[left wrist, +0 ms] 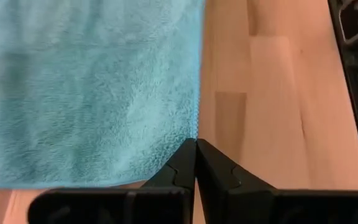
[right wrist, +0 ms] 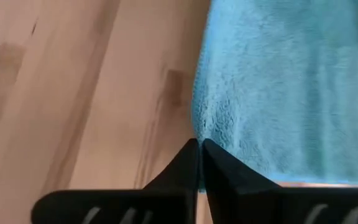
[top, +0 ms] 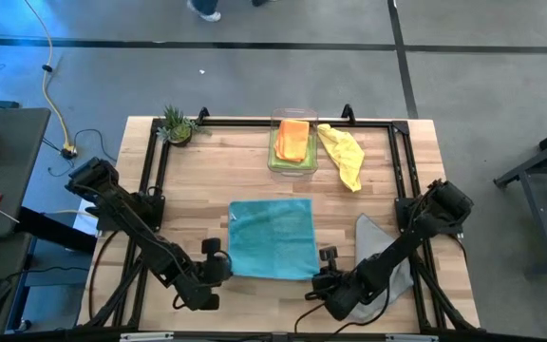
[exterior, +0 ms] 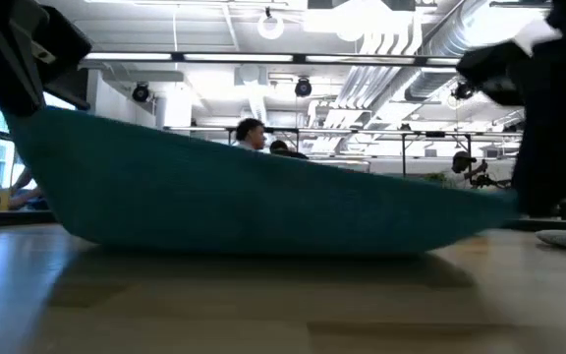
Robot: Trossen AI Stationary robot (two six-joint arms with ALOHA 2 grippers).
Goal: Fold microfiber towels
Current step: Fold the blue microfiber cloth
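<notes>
Overhead, table-level and close wrist views share the teal towel [top: 273,238].

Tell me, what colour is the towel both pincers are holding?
Teal blue. The microfiber towel shows best in the high view.

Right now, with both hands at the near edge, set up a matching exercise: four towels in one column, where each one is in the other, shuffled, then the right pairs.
Towels:
1. teal towel
2. orange towel
3. yellow towel
4. grey towel

Places:
A. in the clear bin
B. partly under the right arm
C. crumpled on the table beside the bin
D. spread flat mid-table, near corners pinched by the left hand and right hand

Pairs: 1-D, 2-A, 3-C, 4-B
</notes>
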